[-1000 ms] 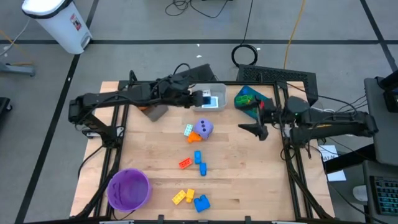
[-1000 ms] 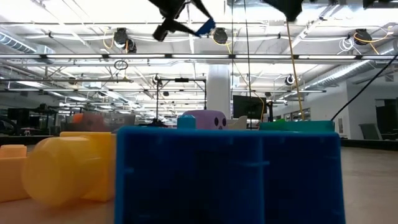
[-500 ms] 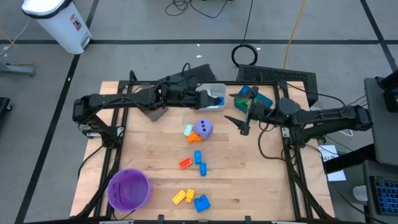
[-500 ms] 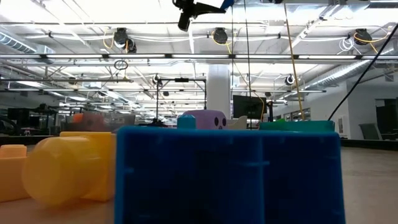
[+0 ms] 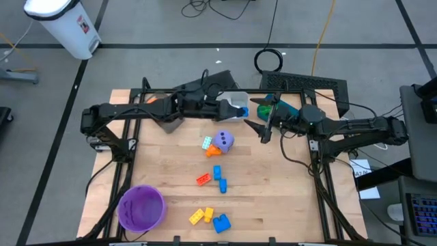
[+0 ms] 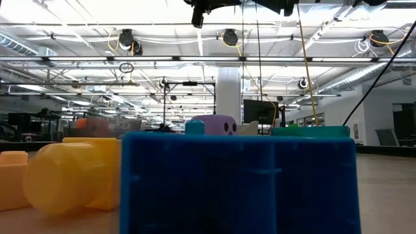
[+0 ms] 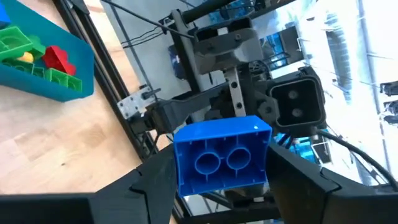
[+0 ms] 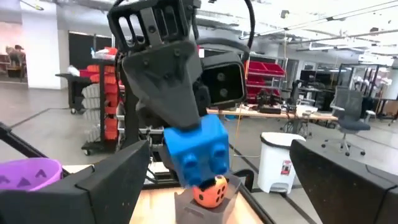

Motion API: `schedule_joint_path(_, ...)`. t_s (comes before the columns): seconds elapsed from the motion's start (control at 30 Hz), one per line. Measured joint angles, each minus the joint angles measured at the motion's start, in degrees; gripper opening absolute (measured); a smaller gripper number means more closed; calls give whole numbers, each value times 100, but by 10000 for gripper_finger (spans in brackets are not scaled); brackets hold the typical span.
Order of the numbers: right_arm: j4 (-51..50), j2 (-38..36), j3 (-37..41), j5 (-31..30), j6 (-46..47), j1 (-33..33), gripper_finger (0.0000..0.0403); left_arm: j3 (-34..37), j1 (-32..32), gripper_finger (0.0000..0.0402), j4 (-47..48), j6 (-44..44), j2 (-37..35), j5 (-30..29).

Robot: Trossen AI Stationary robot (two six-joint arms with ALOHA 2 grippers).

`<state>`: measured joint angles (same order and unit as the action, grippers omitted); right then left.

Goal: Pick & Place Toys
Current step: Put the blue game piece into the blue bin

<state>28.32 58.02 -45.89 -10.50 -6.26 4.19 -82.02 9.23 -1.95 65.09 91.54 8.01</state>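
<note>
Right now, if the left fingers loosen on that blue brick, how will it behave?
The blue brick looks like rigid hollow plastic, so probably light and stiff. Its smooth sides may slip between the left gripper fingers. Flat faces suggest it would land and settle, not roll.

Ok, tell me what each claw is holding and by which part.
The left claw grips a blue brick by its two opposite side walls, hollow underside facing its camera. The right claw is open and holds nothing.
</note>
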Motion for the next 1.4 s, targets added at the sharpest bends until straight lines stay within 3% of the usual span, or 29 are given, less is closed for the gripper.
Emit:
schedule_joint_path(0.23,-276,2,2,310,-202,-2,380,0,-4,225,-200,20,-3,60)
schedule_joint_path(0.8,497,430,7,918,247,-4,369,0,-114,225,-168,86,-3,101)
schedule_joint_path(0.97,525,459,7,929,265,-2,321,0,-170,225,-169,82,-3,99)
schedule_joint_path(1.33,533,455,7,918,335,-2,159,0,-192,226,-163,58,-3,122)
schedule_joint_path(1.4,525,434,7,918,248,-2,144,0,-192,227,-169,58,-3,114)
